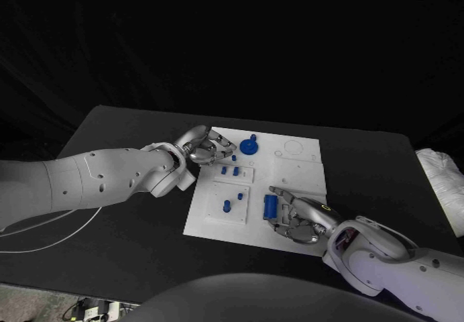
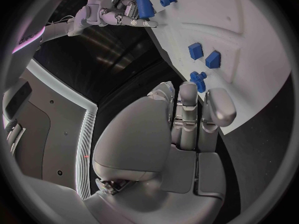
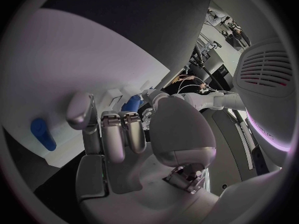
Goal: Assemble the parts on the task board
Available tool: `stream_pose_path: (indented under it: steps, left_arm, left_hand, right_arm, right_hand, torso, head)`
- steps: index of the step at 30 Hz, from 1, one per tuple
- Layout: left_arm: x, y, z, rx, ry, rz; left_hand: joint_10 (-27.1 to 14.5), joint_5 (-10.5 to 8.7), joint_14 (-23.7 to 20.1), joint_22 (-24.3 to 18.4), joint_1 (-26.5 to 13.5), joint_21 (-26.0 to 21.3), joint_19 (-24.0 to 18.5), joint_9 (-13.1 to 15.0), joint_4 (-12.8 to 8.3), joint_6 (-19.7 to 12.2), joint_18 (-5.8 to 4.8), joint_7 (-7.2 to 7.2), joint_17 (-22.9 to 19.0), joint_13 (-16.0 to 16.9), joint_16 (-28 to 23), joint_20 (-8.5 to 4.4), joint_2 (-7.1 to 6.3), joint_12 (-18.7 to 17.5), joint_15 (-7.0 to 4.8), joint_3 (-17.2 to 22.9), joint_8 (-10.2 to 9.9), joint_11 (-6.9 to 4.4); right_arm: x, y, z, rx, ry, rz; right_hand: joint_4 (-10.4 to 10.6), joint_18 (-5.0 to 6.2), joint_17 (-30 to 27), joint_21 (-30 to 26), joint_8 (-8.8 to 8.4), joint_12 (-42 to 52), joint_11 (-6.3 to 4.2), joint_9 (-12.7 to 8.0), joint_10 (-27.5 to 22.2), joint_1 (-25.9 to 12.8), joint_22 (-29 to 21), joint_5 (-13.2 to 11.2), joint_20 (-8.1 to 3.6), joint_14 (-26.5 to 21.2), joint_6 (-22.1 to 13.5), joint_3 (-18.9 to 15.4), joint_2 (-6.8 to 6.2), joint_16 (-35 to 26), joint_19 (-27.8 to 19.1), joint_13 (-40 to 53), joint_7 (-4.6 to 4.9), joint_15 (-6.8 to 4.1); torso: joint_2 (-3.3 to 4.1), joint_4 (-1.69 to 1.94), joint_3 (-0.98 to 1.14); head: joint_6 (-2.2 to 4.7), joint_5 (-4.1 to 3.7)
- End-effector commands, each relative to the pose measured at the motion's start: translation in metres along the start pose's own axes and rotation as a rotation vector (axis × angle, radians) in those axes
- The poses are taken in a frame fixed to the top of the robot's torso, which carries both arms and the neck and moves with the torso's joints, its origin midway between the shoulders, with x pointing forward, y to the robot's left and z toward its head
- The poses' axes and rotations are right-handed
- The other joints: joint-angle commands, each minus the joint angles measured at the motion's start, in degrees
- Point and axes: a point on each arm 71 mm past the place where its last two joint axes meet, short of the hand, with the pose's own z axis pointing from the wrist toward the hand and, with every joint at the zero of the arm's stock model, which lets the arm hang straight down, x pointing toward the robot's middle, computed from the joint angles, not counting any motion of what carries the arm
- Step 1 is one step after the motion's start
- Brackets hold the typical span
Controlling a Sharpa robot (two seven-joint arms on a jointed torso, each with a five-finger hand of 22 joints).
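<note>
Right hand (image 1: 298, 220) grips a long blue plastic block (image 1: 269, 205) over the white task board (image 1: 302, 168)'s near edge; seating step, needs aligning with its slot. Left hand (image 1: 205, 146) rests curled at the board's far-left edge, grip unclear, beside a round blue knobbed part (image 1: 249, 147).

Black table (image 1: 126, 127) sits in front of black drape backdrop (image 1: 232, 54), pretty dark all round. White cable (image 1: 43, 231) loops across table near left edge. White crumpled cloth or bag (image 1: 443, 184) off table's right side. Bit of floor at bottom left corner with power strip and plugs (image 1: 96, 310). Light dim, faint purple tint on pale surfaces.
</note>
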Motion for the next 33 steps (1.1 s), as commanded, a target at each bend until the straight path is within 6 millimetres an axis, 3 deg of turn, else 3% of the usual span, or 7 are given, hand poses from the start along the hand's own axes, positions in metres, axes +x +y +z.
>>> stream_pose_path:
  steps: [1, 5, 12, 23, 26, 29, 33]
  left_arm:
    - [0.002, -0.001, 0.0, 0.007, 0.012, -0.008]
    - [0.002, 0.0, 0.0, 0.006, 0.011, -0.008]
    - [0.001, 0.001, -0.001, 0.004, 0.01, -0.008]
    - [0.002, 0.001, -0.002, 0.003, 0.006, -0.01]
    - [0.003, 0.0, -0.002, 0.005, 0.008, -0.012]
    - [0.004, -0.001, -0.001, 0.008, 0.012, -0.015]
    - [0.006, -0.001, -0.001, 0.011, 0.018, -0.018]
  left_hand:
    - [0.0, 0.3, 0.0, 8.0, -0.3, -0.3, 0.1, 0.0, 0.0, -0.3, 0.32, 0.15, 0.0, -0.1, 0.2, 0.43, 0.32, 0.2, 0.29, 0.3, 0.1, 0.45]
    - [0.0, 0.3, 0.0, 8.0, -0.3, -0.3, 0.1, 0.0, 0.0, -0.3, 0.32, 0.15, 0.0, -0.1, 0.2, 0.43, 0.32, 0.2, 0.29, 0.3, 0.1, 0.45]
    - [0.0, 0.31, 0.0, 8.0, -0.3, -0.3, 0.1, 0.0, 0.0, -0.3, 0.32, 0.16, 0.0, -0.1, 0.2, 0.45, 0.32, 0.2, 0.31, 0.3, 0.1, 0.45]
    - [0.0, 0.34, 0.0, 8.0, -0.4, -0.4, 0.0, 0.0, 0.0, -0.3, 0.33, 0.19, 0.0, -0.1, 0.2, 0.48, 0.36, 0.3, 0.35, 0.3, 0.1, 0.45]
    - [0.0, 0.34, 0.0, 8.0, -0.4, -0.4, 0.0, 0.0, 0.0, -0.3, 0.33, 0.19, 0.0, -0.1, 0.2, 0.48, 0.36, 0.3, 0.35, 0.3, 0.1, 0.45]
    - [0.0, 0.34, 0.0, 8.0, -0.4, -0.4, 0.0, 0.0, 0.0, -0.3, 0.33, 0.19, 0.0, -0.1, 0.2, 0.48, 0.36, 0.3, 0.35, 0.3, 0.1, 0.45]
    - [0.1, 0.37, 0.0, 8.0, -0.4, -0.3, 0.1, 0.0, 0.0, -0.3, 0.32, 0.21, 0.0, -0.1, 0.2, 0.51, 0.41, 0.3, 0.38, 0.4, 0.1, 0.45]
  right_arm:
    - [-0.003, 0.003, -0.002, -0.043, -0.066, -0.003]
    - [-0.007, 0.004, -0.005, -0.072, -0.127, -0.001]
    - [-0.013, 0.006, -0.01, -0.1, -0.197, 0.0]
    - [-0.038, 0.016, -0.023, -0.104, -0.226, -0.061]
    - [-0.047, 0.019, -0.023, -0.085, -0.186, -0.124]
    - [-0.051, 0.021, -0.022, -0.075, -0.166, -0.189]
    - [-0.05, 0.021, -0.02, -0.063, -0.154, -0.271]
  right_hand:
    - [-3.1, 0.44, 15.1, 0.9, 2.63, -0.3, -0.79, 0.5, 3.4, 3.8, 7.5, -3.4, -0.28, 6.0, 1.7, -0.3, -0.27, 0.2, 1.0, 12.8, -0.41, -0.55]
    - [-5.4, 0.23, 15.1, 1.8, 6.53, -0.2, -1.17, 1.2, 3.6, 6.8, 7.8, -0.7, -0.65, 6.0, 3.8, 0.1, 0.0, 0.2, 1.9, 13.0, -0.71, -0.92]
    - [-6.7, 0.03, 15.1, 2.4, 12.82, -0.1, -0.64, 2.5, 3.8, 8.4, 8.0, -0.7, -0.62, 6.0, 6.0, -0.1, -0.15, 0.2, 2.5, 13.1, 0.13, -0.66]
    - [-4.9, -1.96, 15.1, 11.0, 31.73, 1.5, 1.44, 9.2, 6.1, 6.3, 10.7, -4.8, 0.87, 6.0, 13.6, -4.0, -0.15, 0.2, 9.1, 15.1, 2.39, 1.07]
    - [-3.9, -3.52, 15.1, 17.4, 33.7, 1.5, 1.9, 10.1, 6.1, 4.7, 12.8, -6.4, 1.14, 6.0, 15.2, -5.7, -0.28, 0.2, 13.6, 15.1, 2.41, 1.4]
    - [-4.9, -4.58, 15.1, 21.4, 33.35, 1.5, 2.13, 10.2, 6.1, 5.6, 14.1, -5.7, 1.32, 6.0, 14.9, -6.5, -0.91, 0.2, 16.2, 15.1, 2.6, 1.56]
    - [-6.3, -4.73, 15.1, 21.9, 33.32, 1.5, 3.26, 10.7, 6.1, 7.4, 14.3, -3.2, 1.94, 6.0, 9.5, -7.5, -2.81, 0.2, 16.6, 15.1, 3.62, 2.45]
  torso:
    - [0.03, -0.02, 0.02]
    - [0.04, -0.08, 0.03]
    - [0.04, 0.05, 0.06]
    - [0.04, 0.05, 0.02]
    - [0.06, 0.02, -0.01]
    - [0.07, 0.05, 0.0]
    - [0.21, 0.0, 0.17]
  head:
    - [-0.01, 0.07]
    - [-0.01, 0.11]
    - [-0.01, 0.21]
    - [-0.01, 0.44]
    - [-0.01, 0.22]
    - [-0.01, 0.03]
    - [-0.01, -0.56]
